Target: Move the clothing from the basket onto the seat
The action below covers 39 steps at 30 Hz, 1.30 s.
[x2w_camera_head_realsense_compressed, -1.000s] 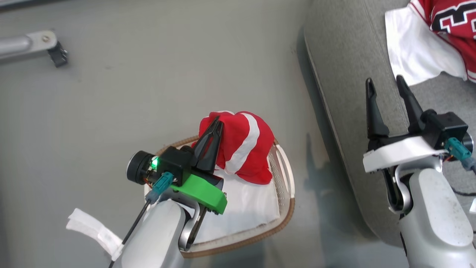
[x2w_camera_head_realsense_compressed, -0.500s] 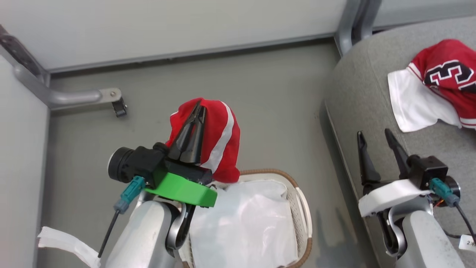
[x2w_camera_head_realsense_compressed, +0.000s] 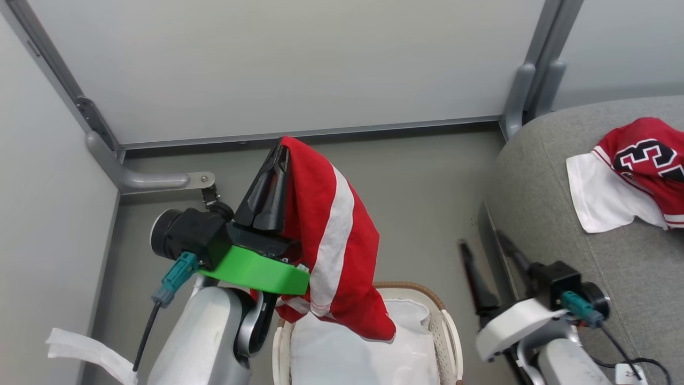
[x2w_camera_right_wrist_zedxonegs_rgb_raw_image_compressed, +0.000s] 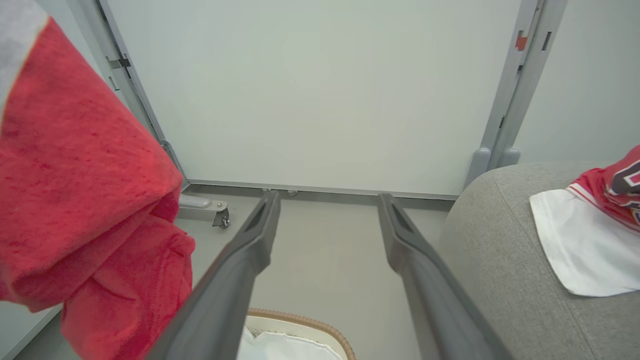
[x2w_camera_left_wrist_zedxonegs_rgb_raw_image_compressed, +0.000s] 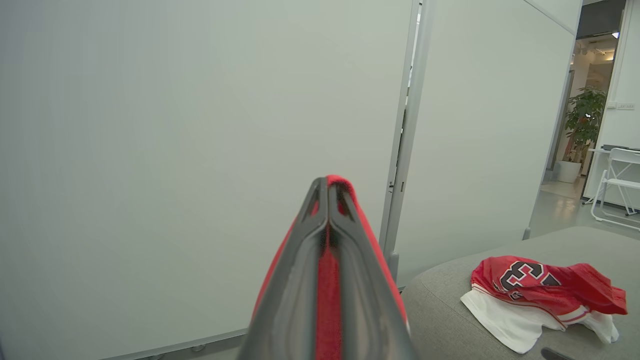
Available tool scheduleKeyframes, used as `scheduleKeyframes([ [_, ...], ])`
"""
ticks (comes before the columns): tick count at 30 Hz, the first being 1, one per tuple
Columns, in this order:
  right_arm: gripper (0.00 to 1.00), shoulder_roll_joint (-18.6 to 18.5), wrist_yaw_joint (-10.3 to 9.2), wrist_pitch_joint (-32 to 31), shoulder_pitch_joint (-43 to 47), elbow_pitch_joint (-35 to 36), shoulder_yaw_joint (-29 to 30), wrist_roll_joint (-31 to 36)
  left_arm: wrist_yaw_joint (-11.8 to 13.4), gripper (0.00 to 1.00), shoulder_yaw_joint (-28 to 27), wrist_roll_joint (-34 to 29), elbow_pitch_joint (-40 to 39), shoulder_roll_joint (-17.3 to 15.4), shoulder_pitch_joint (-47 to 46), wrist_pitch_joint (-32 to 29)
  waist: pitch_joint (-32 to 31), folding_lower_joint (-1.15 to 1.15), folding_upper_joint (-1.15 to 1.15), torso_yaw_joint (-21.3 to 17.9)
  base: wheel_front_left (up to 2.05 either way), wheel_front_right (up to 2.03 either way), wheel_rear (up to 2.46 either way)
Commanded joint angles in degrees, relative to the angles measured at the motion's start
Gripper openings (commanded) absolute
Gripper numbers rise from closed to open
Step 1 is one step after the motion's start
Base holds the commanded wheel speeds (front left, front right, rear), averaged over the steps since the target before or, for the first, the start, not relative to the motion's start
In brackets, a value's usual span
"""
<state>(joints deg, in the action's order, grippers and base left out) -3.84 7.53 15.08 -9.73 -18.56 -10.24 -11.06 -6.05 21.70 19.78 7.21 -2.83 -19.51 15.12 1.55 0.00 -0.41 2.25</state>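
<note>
Over the last second the left gripper has raised the red shorts from the basket. The head camera has tilted up too, which puts the basket low in that view. The left gripper's two fingers are pressed together on a fold of the fabric at their very tips. The rest of the garment drapes down past the gripper's right side, and its lower hem hangs below the gripper over the basket's mouth. The height seems chosen so that the loose cloth will clear the brown rim instead of dragging it along. Directly beneath the hanging hem the white liner lies in the basket with no clothing on it.

The right gripper is moving quickly toward the left one from the right with its fingers spread wide and nothing between them. It is coming away from the edge of the seat, probably to take hold of the hanging shorts. The jersey already lies on the seat, well apart from both grippers on their far right. The shorts look like the last piece, and the next move is likely the right gripper taking hold of them beside the left one. The risk is that a grip this close to the tips slips before then.
</note>
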Motion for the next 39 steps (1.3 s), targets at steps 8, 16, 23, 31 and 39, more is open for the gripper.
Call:
scheduleKeyframes([
  [8,1.00,-4.47,-0.08,0.12,-6.63,6.07,-17.22,-5.96,0.12,0.00,2.55,1.48,-0.75,-0.15,1.16,0.04,-1.18,0.00,0.41,2.44,0.00,0.00,0.00],
  [16,1.00,-6.49,-0.08,0.12,-17.20,5.02,-27.81,-8.68,0.15,0.00,5.59,2.56,-0.45,-0.15,1.12,0.04,-1.50,0.00,0.41,4.04,0.00,0.00,0.00],
  [23,1.00,-7.13,-0.08,0.11,-21.82,-1.57,-33.74,-9.45,0.28,0.00,7.96,3.26,-0.66,-0.17,1.28,0.04,-1.75,0.00,0.41,5.89,0.00,0.00,0.00],
  [31,0.39,-5.00,-0.08,0.11,-19.86,-11.15,-38.07,-13.01,0.37,0.00,10.97,4.24,-1.78,-0.15,1.61,0.04,-2.33,0.00,0.41,7.66,0.00,0.00,0.00],
  [39,0.00,-4.94,-0.08,0.11,-18.50,-10.00,-35.54,-14.81,0.90,0.00,10.01,2.80,-0.67,-0.15,2.08,0.04,-1.66,0.00,0.41,6.01,0.00,0.00,0.00],
])
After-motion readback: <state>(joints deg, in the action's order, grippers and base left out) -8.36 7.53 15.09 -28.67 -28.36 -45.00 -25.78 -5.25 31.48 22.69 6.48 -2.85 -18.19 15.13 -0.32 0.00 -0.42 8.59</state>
